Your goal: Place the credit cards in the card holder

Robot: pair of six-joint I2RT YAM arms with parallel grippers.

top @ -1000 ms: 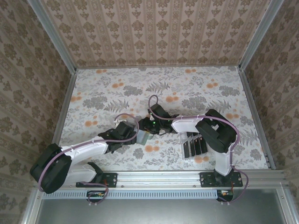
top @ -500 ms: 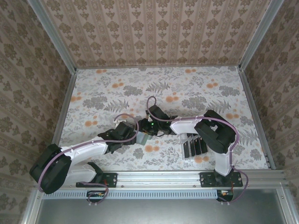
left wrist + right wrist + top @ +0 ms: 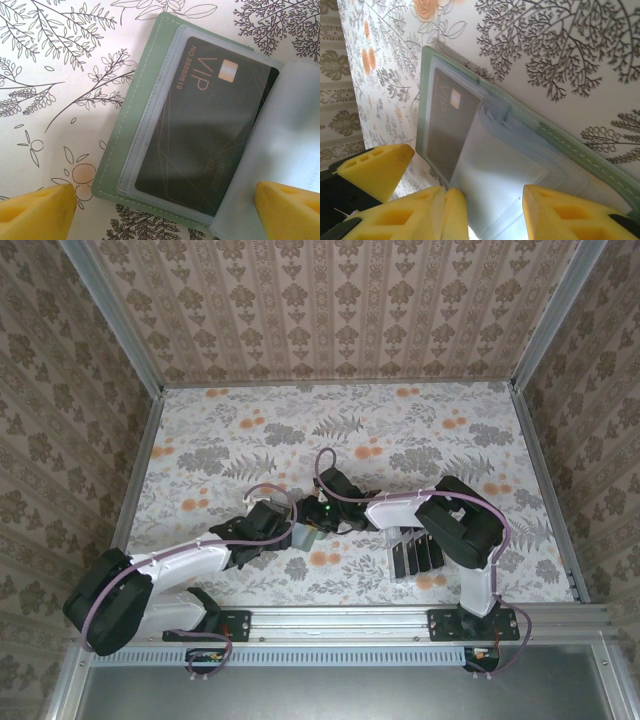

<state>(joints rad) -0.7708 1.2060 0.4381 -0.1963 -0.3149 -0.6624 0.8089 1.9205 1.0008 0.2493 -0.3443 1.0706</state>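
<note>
Cloth [image 3: 420, 430] printed with grey ferns and orange blossoms covers the whole table. Brown damask wallpaper [image 3: 330, 310] lines the 3 walls around it, with metal posts [image 3: 110, 320] in the corners. The card holder [image 3: 135, 130] lies open on the cloth, green cover down, with 1 black credit card [image 3: 210, 135] marked VIP tucked in its clear sleeve. The left gripper [image 3: 162, 215] is spread wide across the card holder, 1 yellow fingertip [image 3: 37, 212] over the cloth just beside its green edge. The right gripper [image 3: 502, 215] stands half apart around the card holder's raised clear leaf [image 3: 495, 175]; whether it pinches the leaf I cannot tell. More credit cards [image 3: 415, 552] stand upright in a row, right of the card holder.
</note>
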